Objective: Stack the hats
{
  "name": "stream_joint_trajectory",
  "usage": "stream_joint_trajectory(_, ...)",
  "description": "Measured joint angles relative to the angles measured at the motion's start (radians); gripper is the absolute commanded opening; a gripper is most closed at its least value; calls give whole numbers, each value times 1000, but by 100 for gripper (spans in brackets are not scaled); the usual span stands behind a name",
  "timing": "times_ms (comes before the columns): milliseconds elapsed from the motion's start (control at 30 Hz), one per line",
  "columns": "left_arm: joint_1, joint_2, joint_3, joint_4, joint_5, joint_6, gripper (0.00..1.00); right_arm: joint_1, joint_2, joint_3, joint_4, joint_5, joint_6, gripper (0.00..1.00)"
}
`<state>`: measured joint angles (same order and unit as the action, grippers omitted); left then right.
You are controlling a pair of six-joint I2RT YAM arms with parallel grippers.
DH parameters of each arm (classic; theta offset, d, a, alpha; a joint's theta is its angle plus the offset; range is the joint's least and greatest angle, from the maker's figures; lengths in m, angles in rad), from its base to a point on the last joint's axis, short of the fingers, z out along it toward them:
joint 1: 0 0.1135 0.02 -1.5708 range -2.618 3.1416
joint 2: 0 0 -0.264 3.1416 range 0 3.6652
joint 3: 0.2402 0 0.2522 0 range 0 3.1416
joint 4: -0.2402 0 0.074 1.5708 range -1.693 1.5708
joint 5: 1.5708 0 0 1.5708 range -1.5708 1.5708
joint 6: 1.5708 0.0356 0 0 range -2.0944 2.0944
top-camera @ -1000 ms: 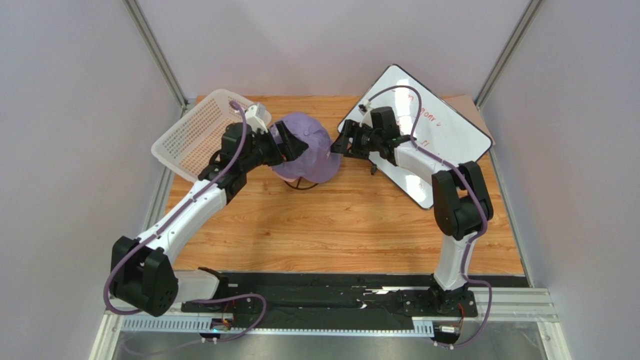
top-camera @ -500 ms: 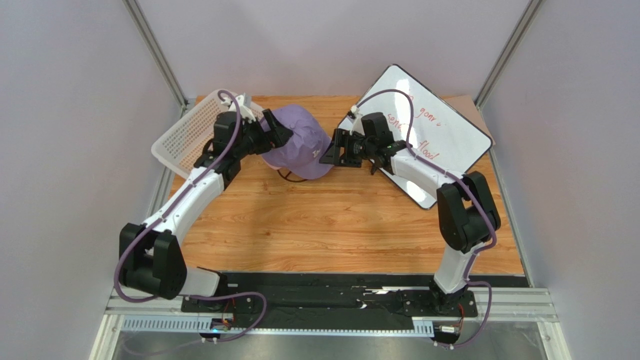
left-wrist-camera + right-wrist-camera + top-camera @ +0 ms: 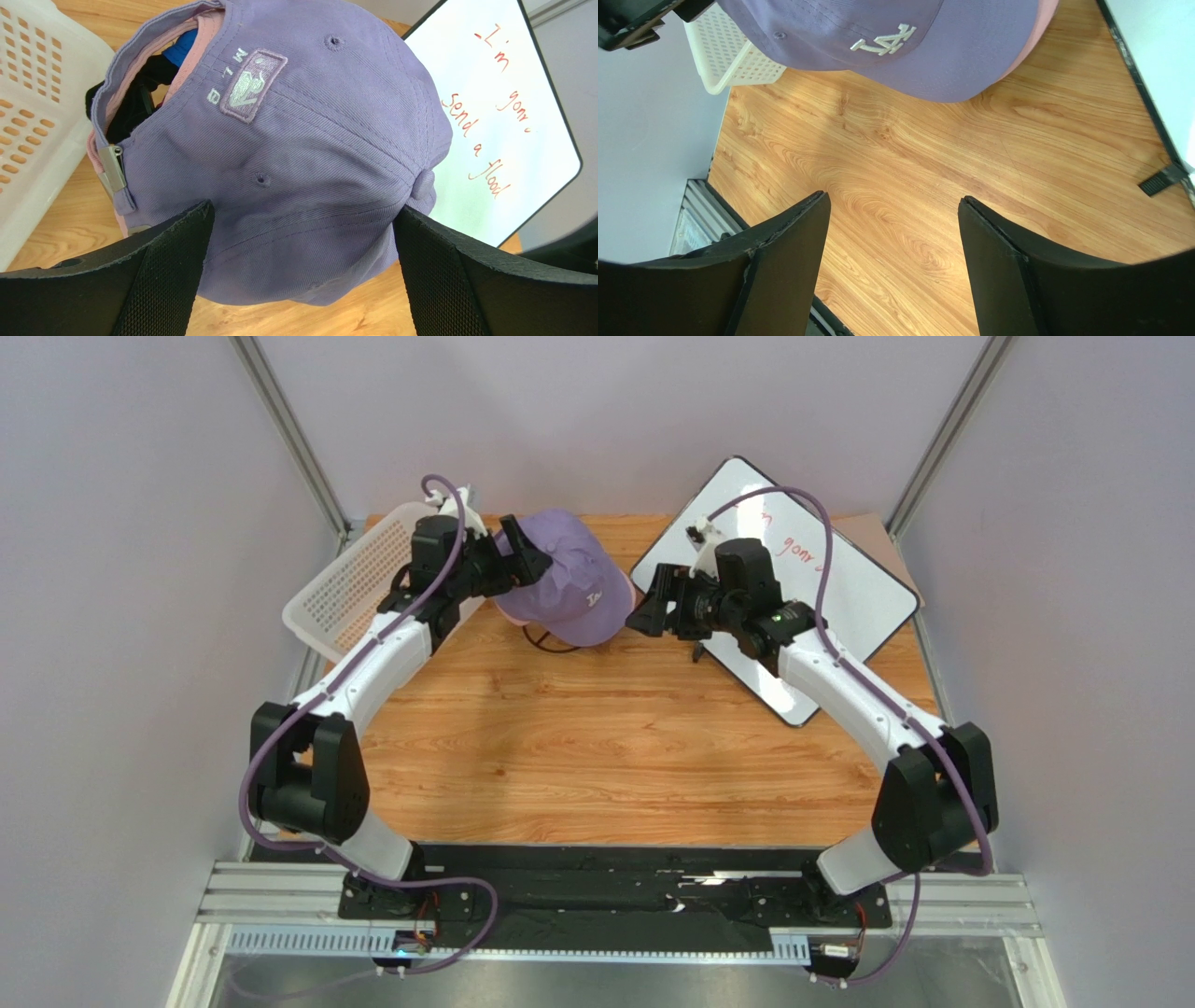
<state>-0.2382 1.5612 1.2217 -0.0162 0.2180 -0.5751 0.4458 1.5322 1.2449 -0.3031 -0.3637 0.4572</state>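
The lavender cap (image 3: pixel 568 585) lies on top of a pile at the far middle of the table. In the left wrist view the lavender cap (image 3: pixel 295 140) fills the frame, with edges of a light pink cap (image 3: pixel 203 31), a blue cap (image 3: pixel 184 43) and a black cap (image 3: pixel 137 98) showing under its back opening. My left gripper (image 3: pixel 514 560) is open at the cap's left rear, its jaws wide on either side (image 3: pixel 303 208). My right gripper (image 3: pixel 645 616) is open and empty (image 3: pixel 892 198) just right of the lavender brim (image 3: pixel 913 49). The magenta cap is hidden.
A white mesh basket (image 3: pixel 351 581) leans at the far left, also in the left wrist view (image 3: pixel 35 105). A whiteboard (image 3: pixel 842 574) with red writing lies at the far right. A thin black wire (image 3: pixel 554 644) shows under the pile.
My left arm has swung toward the far edge and the lavender cap sits a little farther back. My right gripper closed in on the brim, then drew back slightly to the right.
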Motion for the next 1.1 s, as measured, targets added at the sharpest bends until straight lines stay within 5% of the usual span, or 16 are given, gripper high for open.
stream_joint_trajectory(267, 3, -59, -19, -34, -25, 75, 100, -9, -177, -122, -47, 75, -31, 78)
stream_joint_trajectory(733, -36, -685, -87, -344, -352, 181, 100, -216, -494, -314, -71, 121, -63, 85)
stream_joint_trajectory(1100, -37, -920, -176, -640, -357, 235, 100, -264, -891, -438, -128, 303, -90, 87)
